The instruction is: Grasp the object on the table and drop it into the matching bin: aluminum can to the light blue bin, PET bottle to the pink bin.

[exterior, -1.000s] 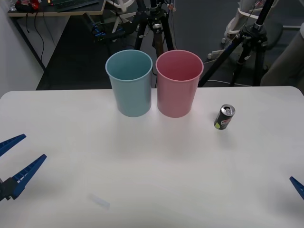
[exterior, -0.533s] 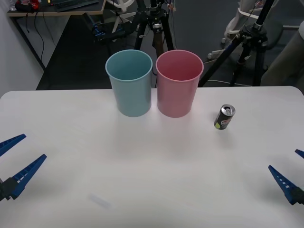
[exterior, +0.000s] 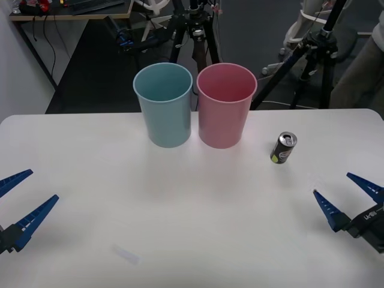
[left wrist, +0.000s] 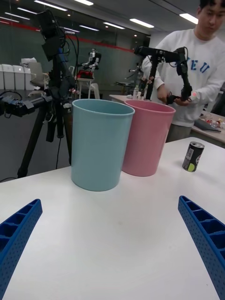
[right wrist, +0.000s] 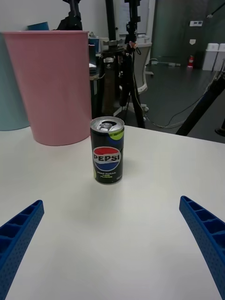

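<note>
**Can not yet grasped; right tool lined up on it**

The right tool (exterior: 347, 195) hovers low over the near right part of the surface (exterior: 180, 240), its two blue ribbed fingers spread wide and holding nothing. In the right wrist view the gap between those fingers frames the aluminum can (right wrist: 107, 150) straight ahead, with bare surface between tool and can, so the two are apart and not touching. The left tool (exterior: 21, 201) sits at the near left edge of the surface, likewise released and empty, well apart from everything; it looks idle.

Judging from this, the task is at its start: nothing is grasped, lifted or dropped. What is left is closing on the can, lifting it, carrying it across the pink bin (exterior: 226, 105) to the light blue bin (exterior: 164, 104), and letting go above its mouth.

The can (exterior: 283, 147) stands upright on the right half of the surface, near the pink bin but clear of it on the robot's right. It is small and slim, black with a silver top, an opened tab hole, a round red-white-blue logo and yellow-green patches. It is far shorter than the bins, which stand side by side at the far middle, just beside each other.
</note>
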### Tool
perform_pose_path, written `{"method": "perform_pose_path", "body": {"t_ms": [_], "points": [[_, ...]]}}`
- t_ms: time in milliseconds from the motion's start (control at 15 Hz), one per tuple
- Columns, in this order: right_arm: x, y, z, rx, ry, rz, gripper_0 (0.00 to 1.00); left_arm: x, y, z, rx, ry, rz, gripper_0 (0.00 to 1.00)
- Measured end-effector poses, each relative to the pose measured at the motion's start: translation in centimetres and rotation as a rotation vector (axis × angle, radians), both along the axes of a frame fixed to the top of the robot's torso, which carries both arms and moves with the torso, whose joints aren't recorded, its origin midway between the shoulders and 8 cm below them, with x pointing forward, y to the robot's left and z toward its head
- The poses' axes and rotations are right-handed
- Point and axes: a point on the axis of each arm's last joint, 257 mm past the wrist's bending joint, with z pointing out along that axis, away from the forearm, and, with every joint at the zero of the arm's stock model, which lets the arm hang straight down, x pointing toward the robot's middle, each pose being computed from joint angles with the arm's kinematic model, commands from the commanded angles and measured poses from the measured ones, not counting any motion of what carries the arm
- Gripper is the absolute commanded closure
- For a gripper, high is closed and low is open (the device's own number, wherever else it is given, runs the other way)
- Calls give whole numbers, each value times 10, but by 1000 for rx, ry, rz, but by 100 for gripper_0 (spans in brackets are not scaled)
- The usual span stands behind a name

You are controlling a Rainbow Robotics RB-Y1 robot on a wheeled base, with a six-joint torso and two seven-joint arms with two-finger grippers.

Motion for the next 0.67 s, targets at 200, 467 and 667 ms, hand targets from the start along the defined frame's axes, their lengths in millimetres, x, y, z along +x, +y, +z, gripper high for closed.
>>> {"method": "perform_pose_path", "body": {"t_ms": [200,467,667], "points": [[20,12,0,-2,1,-14,0,0,0,0,0,0,0,0],[44,27,0,-4,4,-34,0,0,0,0,0,0,0,0],[59,39,0,-13,9,-45,0,0,0,0,0,0,0,0]]}}
